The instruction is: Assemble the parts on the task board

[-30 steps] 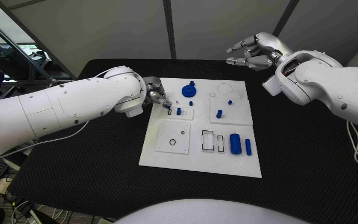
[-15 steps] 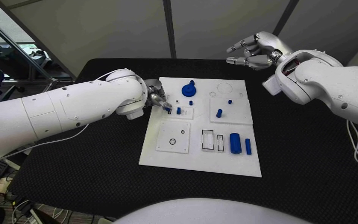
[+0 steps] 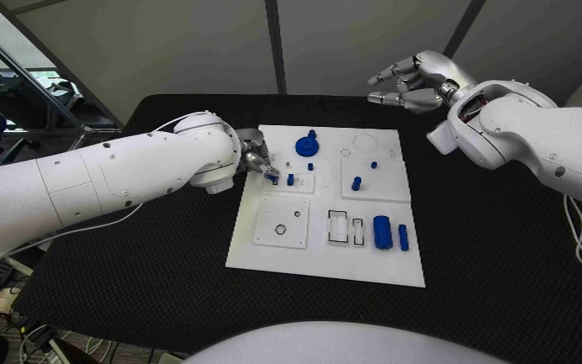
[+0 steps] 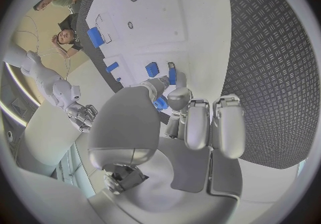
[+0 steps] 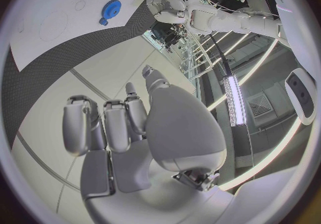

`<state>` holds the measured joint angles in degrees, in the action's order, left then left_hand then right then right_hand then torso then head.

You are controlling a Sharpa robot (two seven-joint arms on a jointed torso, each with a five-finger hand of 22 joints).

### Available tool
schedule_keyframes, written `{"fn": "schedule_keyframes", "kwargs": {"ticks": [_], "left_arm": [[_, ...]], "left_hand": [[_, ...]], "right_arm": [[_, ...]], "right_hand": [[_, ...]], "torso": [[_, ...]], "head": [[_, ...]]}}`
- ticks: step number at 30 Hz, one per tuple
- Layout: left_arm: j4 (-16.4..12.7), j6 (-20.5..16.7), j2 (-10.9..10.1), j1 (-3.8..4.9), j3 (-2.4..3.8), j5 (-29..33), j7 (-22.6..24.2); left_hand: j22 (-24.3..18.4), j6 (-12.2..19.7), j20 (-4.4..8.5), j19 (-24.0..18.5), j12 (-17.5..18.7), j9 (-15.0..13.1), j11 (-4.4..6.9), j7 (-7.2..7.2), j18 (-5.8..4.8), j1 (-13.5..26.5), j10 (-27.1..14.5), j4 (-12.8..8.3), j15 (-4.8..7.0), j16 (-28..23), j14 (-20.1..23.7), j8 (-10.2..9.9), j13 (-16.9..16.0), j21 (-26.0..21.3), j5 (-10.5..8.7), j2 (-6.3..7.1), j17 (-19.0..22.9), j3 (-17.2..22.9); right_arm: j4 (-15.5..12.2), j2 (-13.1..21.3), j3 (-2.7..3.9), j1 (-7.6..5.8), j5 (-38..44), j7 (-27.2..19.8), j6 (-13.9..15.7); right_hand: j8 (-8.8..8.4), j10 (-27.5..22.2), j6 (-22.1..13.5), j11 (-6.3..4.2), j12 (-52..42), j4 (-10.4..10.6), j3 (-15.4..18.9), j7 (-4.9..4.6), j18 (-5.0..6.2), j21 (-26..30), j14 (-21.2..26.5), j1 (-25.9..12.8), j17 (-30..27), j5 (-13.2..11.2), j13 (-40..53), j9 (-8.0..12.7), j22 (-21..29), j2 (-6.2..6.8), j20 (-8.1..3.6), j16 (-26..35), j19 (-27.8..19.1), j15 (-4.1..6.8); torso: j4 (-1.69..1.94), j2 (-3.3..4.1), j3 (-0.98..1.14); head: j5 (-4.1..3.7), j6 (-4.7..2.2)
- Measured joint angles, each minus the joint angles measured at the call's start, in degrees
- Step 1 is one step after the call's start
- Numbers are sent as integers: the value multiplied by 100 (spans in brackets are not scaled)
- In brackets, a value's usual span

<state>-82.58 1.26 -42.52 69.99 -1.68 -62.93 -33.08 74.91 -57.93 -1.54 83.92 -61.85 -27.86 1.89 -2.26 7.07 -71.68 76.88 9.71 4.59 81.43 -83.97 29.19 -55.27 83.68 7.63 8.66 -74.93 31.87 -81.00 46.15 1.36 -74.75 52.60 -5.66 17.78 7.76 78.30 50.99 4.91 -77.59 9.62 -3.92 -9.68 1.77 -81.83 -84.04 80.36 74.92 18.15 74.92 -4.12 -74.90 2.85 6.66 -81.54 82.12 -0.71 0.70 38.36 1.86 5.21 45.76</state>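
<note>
The white task board [image 3: 327,263] lies in the middle of the black table. My left hand [image 3: 257,160] is at the board's far-left corner and pinches a small blue part [image 3: 271,176] between thumb and a finger; the left wrist view shows that part [image 4: 160,103] at my fingertips. It hovers just beside an upright blue peg [image 3: 290,180] on a small oblong plate. My right hand [image 3: 410,85] is raised beyond the board's far edge, fingers loosely bent and apart, holding nothing.
On the board are a blue gear-like knob [image 3: 307,146], small blue pegs [image 3: 357,184], a thick blue cylinder [image 3: 383,233] and a thin blue bar [image 3: 404,238] at the near right. Black table [image 3: 145,280] surrounds the board.
My left hand's fingertips have barely moved with the blue part. The right hand has not moved.
</note>
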Motion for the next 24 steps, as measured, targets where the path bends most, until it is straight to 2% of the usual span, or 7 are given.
{"fn": "schedule_keyframes", "kwargs": {"ticks": [13,24], "left_arm": [[-6,48,35,-24,10,-99,0],[-17,115,39,-28,18,-176,0]], "left_hand": [[0,1,0,0,0,5,11,-1,1,0,12,-24,-1,0,0,-7,0,0,12,0,0,24],[0,-13,0,0,0,0,11,13,0,0,14,-18,24,0,0,18,8,0,11,0,0,50]], "right_arm": [[-1,1,0,0,0,2,0],[-6,2,0,0,0,5,-3]], "right_hand": [[0,0,0,0,0,0,0,0,0,0,0,0,-1,0,0,0,0,0,0,0,0,0],[0,0,0,0,0,0,0,0,0,0,0,0,-1,0,0,0,0,0,0,0,0,0]], "torso": [[-1,0,-1],[-4,1,1]], "head": [[-43,17],[-46,43]]}}
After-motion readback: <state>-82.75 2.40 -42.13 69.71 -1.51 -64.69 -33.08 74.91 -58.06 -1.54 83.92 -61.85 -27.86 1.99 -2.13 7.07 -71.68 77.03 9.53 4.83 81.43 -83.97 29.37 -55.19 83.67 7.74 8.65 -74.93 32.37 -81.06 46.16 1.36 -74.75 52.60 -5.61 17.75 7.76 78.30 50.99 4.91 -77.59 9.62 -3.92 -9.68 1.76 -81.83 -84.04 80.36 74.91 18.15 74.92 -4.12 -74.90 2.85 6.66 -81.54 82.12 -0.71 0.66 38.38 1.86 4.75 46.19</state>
